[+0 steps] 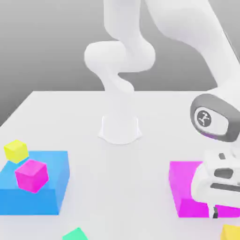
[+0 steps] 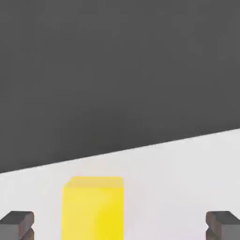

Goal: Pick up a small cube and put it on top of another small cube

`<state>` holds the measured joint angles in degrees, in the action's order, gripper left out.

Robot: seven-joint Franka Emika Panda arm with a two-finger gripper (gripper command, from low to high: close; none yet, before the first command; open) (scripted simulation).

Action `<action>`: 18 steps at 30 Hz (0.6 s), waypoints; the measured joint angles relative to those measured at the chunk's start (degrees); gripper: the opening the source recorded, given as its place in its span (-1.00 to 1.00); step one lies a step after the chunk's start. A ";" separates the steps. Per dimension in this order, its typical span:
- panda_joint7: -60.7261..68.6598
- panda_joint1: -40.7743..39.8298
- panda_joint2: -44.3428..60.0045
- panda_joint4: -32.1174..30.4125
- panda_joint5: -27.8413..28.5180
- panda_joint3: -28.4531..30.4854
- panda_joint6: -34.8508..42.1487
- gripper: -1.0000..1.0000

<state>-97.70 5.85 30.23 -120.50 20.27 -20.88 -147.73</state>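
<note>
I have the hand [image 2: 120, 227] wide open with nothing between its fingers, above the worktop [image 1: 119, 187] at the exterior view's right. In that view it hangs in front of the big magenta block [image 1: 183, 190], hiding part of it. The golden yellow cube [image 1: 231, 232] sits on the worktop nearer the camera, cut off by the lower right corner of the exterior view. My hand view picks up a yellow cube [image 2: 93, 213] on the pale surface, between the two fingers and closer to one of them, touching neither; I take it for the same golden one, though the tight framing makes me a little cautious. Over at the exterior view's left is the big blue block [image 1: 55, 171], with the small magenta cube [image 1: 32, 176] and the lemon-yellow cube [image 1: 16, 151] by it. A green cube [image 1: 76, 234] shows partly at the bottom edge.
</note>
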 joint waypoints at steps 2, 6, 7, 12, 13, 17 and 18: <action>-1.52 1.70 4.27 1.12 1.81 1.96 -2.97 0.00; -2.05 2.37 5.84 1.55 2.51 2.77 -4.13 -1.00; -2.04 2.37 5.85 1.55 2.49 2.77 -4.17 -1.00; -0.79 1.15 2.58 0.63 0.63 1.13 -1.87 -1.00; -0.02 0.46 0.54 0.07 -0.48 0.19 -0.42 -1.00; 4.21 -6.05 -3.61 -2.51 -3.37 1.48 1.96 -1.00; 5.37 -7.88 -4.41 -3.18 -4.08 2.20 2.15 -1.00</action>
<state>-92.33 -2.03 25.82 -123.68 16.19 -18.69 -145.58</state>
